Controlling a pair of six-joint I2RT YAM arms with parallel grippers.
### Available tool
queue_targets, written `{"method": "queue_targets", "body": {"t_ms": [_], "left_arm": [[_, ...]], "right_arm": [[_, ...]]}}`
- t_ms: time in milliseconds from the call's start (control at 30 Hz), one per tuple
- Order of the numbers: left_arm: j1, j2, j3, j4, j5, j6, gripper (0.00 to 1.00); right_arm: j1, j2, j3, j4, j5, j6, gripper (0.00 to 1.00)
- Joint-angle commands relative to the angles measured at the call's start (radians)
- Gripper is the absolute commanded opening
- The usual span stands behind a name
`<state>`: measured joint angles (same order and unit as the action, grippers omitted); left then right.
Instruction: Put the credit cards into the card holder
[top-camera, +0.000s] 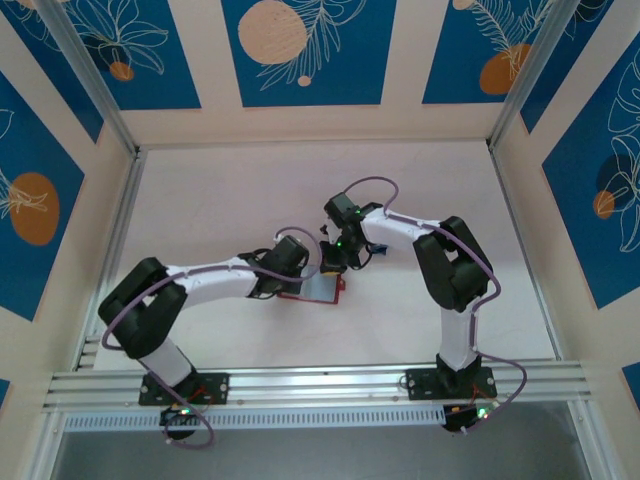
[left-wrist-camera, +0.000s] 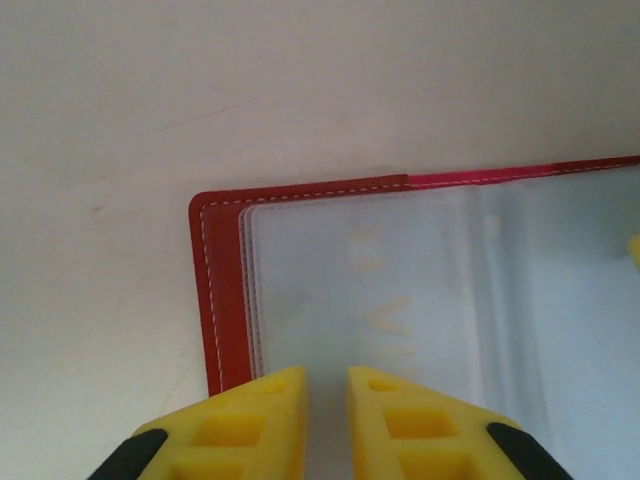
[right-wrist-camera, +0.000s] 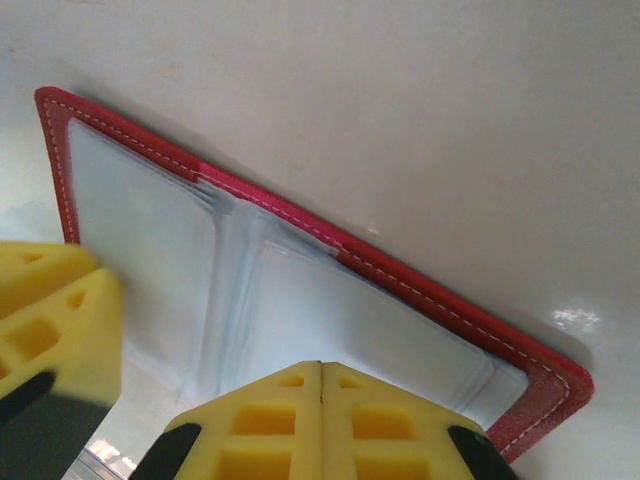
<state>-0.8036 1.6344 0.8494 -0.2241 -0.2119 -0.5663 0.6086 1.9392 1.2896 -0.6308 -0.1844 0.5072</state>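
Look to 12 o'clock in your top view: the back wall carries blue panels printed with white leaf outlines and orange discs, split by cream strips. The same pattern runs along the left wall at 9 o'clock and the right wall at 3 o'clock. Slanted aluminium posts rise at 10 and 2 o'clock. The pale, matte tabletop is evenly lit, and your right wrist view catches a small glare spot on it. At 6 o'clock a ribbed aluminium rail spans the near edge, with what may be a grey floor below.
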Motion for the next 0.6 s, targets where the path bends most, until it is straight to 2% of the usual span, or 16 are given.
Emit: {"method": "queue_targets", "body": {"t_ms": [0,67,267,400,567], "left_arm": [[0.012,0.013,0.000,0.021,0.028,0.030,0.17],[0.011,0.002,-0.018,0.018,0.014,0.027,0.15],[0.012,-0.047,-0.079,0.005,-0.034,0.011,0.14],[0.011,-0.068,-0.103,0.010,-0.043,-0.004,0.14],[0.011,-0.056,-0.101,0.023,-0.026,-0.005,0.14]], "right_arm": [[-0.014,-0.072,0.025,-0.036,-0.026,-0.017,0.00],[-0.041,-0.121,0.019,-0.031,-0.006,-0.004,0.01],[-0.182,-0.207,0.020,-0.092,0.181,0.059,0.12],[-0.272,-0.227,0.006,-0.133,0.295,0.099,0.14],[-0.343,-0.210,-0.003,-0.127,0.318,0.099,0.20]]}}
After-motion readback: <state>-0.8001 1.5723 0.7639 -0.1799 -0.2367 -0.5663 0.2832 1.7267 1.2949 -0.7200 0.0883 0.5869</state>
